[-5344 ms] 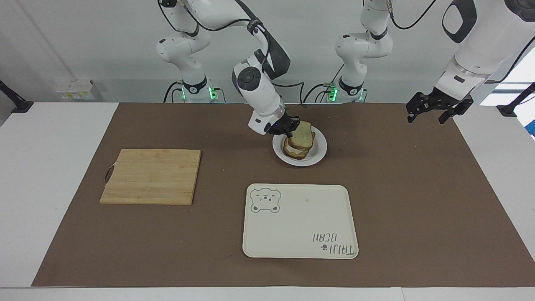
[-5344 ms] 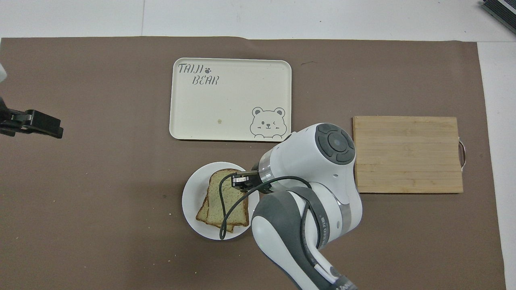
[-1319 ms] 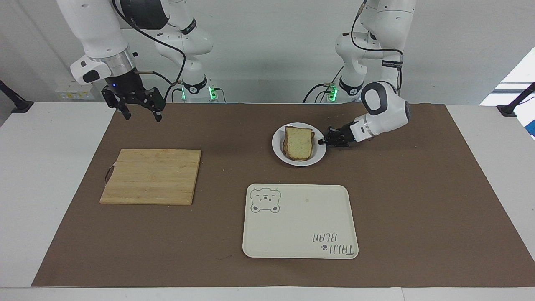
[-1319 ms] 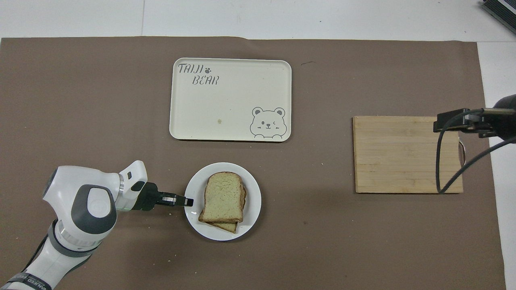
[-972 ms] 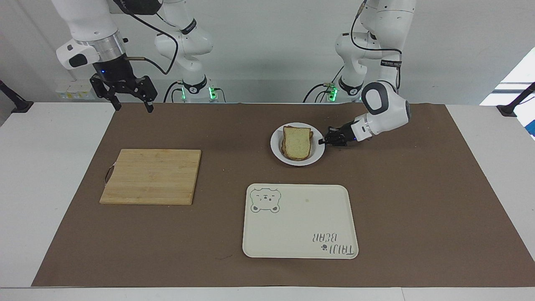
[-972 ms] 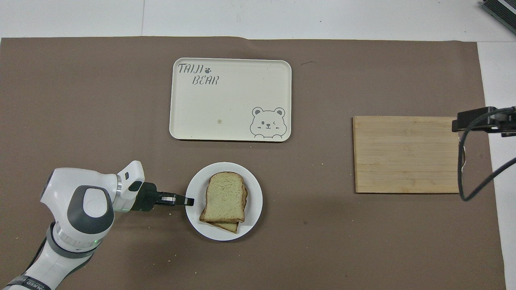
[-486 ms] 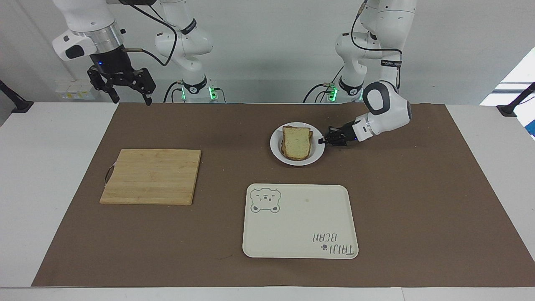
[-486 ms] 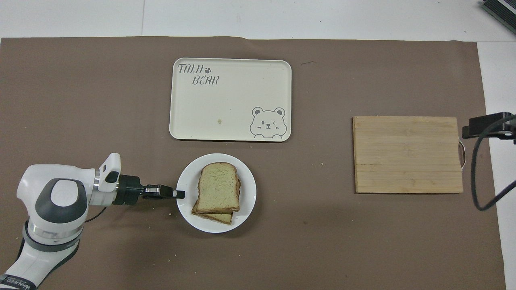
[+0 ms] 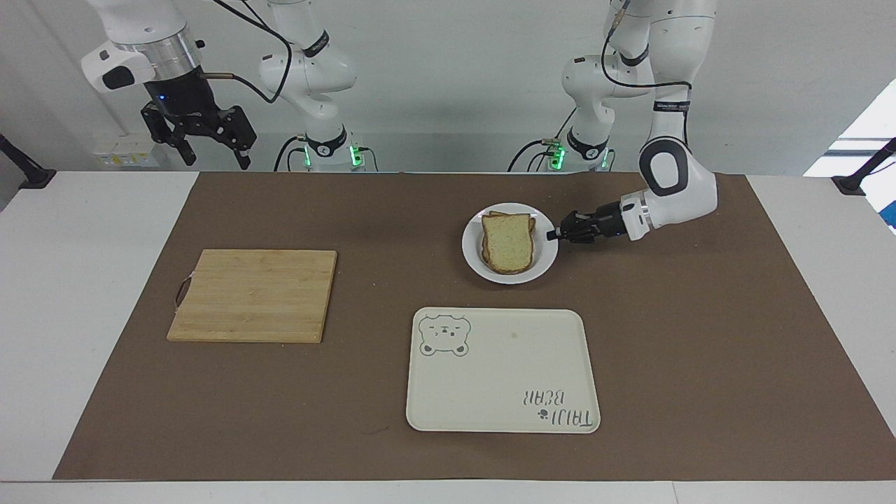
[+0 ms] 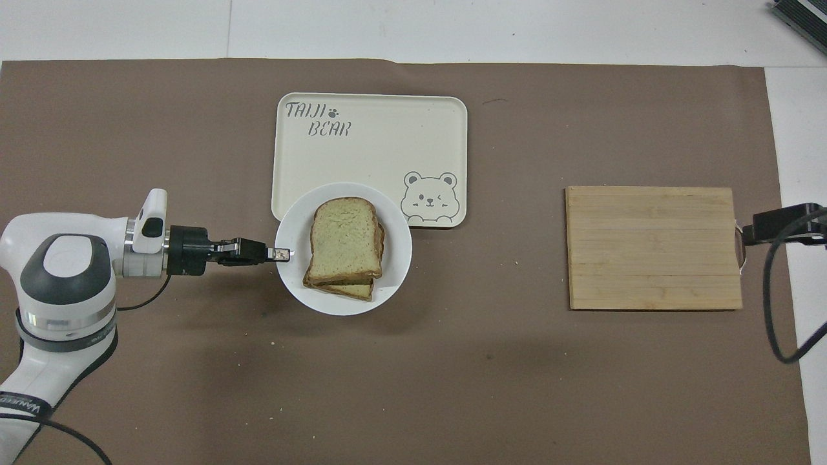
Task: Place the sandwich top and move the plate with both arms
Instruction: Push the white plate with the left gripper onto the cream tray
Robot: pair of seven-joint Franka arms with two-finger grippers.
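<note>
The sandwich top (image 9: 508, 241) lies on a lower slice on the small white plate (image 9: 543, 257). It also shows in the overhead view (image 10: 342, 236), on the plate (image 10: 395, 258). My left gripper (image 9: 555, 235) is shut on the plate's rim at the side toward the left arm's end and holds the plate a little above the mat, by the tray's near edge; it shows in the overhead view too (image 10: 281, 253). My right gripper (image 9: 215, 162) is open, empty and raised high at the right arm's end, and in the overhead view (image 10: 775, 223) it sits by the cutting board's handle.
A cream rectangular tray with a bear drawing (image 9: 500, 371) (image 10: 368, 142) lies farther from the robots than the plate. A wooden cutting board (image 9: 252, 295) (image 10: 652, 248) lies toward the right arm's end. A brown mat covers the table.
My left gripper has lifted the plate with the sandwich and carried it away from the robots toward the tray. My right gripper has risen a lot and drifted outward.
</note>
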